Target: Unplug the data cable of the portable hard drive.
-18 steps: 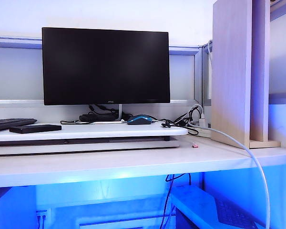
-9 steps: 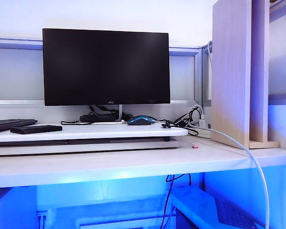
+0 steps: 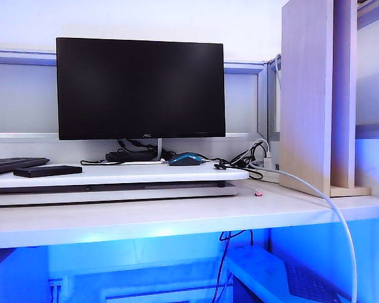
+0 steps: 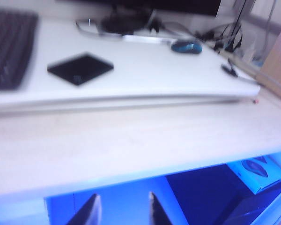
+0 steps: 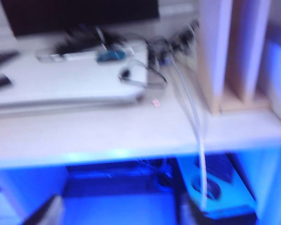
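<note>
One pale worktop (image 3: 177, 218), spanning the full width, blue-lit underneath. On it, one dark monitor (image 3: 139, 88), switched off, at the back. To the right, two tall wooden panels (image 3: 306, 95), upright, standing on the worktop edge-on to the scene. In front of the monitor, one white raised platform (image 3: 145, 173), carrying everything smaller.

One thick white cable (image 3: 335, 211), arching from beside the panels down over the front edge of the worktop. One black keyboard (image 3: 12, 163) at the far left of the platform, only partly in view.

One portable hard drive (image 3: 47, 170), flat and black, lying just beside the keyboard near the platform's front left. Nothing between it and the front edge.

One blue-black mouse (image 3: 185, 158) near the monitor's foot. One tangle of dark cords (image 3: 243, 158) behind the platform's right end. One data cable (image 4: 229, 71), thin and black, its plug end lying at the platform's right end, well apart from the hard drive. One tiny pink object (image 3: 259, 194) on the worktop just off that end.

Two tools, both in front of the worktop's front edge. Left tool (image 4: 122, 211): two fingers apart, nothing between. Right tool (image 5: 117, 215): blurred, two dark tips spread wide, gripping nothing.
</note>
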You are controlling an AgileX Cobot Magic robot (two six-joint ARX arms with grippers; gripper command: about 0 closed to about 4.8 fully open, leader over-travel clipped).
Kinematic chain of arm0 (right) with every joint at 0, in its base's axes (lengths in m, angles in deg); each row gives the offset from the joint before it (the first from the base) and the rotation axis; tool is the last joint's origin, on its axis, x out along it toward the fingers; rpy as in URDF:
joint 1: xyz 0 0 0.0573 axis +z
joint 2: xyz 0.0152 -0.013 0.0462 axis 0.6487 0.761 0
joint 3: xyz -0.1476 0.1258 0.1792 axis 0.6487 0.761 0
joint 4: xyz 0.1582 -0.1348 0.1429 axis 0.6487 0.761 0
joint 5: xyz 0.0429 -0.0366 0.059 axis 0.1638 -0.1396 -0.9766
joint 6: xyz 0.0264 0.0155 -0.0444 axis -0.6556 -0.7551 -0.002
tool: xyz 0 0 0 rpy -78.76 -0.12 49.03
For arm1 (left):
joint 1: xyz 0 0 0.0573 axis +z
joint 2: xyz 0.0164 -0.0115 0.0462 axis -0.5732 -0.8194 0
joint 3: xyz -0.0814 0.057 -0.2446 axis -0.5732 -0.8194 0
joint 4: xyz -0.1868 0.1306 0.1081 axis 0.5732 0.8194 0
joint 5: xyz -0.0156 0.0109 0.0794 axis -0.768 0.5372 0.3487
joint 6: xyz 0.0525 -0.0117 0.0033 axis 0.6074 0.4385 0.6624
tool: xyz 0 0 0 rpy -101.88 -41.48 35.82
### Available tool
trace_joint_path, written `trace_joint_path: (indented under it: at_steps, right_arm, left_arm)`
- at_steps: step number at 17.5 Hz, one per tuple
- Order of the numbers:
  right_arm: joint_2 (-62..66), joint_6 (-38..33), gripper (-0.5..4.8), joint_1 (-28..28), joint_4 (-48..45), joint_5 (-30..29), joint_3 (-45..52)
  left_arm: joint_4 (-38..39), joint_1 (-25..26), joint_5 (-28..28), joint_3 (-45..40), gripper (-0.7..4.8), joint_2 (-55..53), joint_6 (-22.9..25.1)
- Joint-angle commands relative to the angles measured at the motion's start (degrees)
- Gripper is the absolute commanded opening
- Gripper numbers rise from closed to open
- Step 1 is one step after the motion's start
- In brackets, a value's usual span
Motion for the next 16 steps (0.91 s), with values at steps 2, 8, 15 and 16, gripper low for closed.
trace_joint_path:
  at_steps: [2,8,15,16]
  right_arm:
    - [-0.24,-6.4,3.22,0.09,-0.94,14.32,5.38]
    - [-0.24,1.03,2.51,-8.55,-0.68,16.02,5.38]
    - [0.87,3.19,0.09,-28.15,0.7,-9.81,5.35]
    - [0.87,4.35,-0.01,-28.22,1.18,-10.6,5.35]
  left_arm:
    - [-3.89,0.0,0.0,-2.03,1.19,-0.02,0.76]
    - [-3.41,0.0,-3.91,-2.36,1.14,-0.02,2.78]
    - [-3.41,0.0,-4.39,-3.5,0.41,-0.02,3.69]
    - [-3.37,0.0,-4.63,-3.54,0.2,-0.02,3.67]
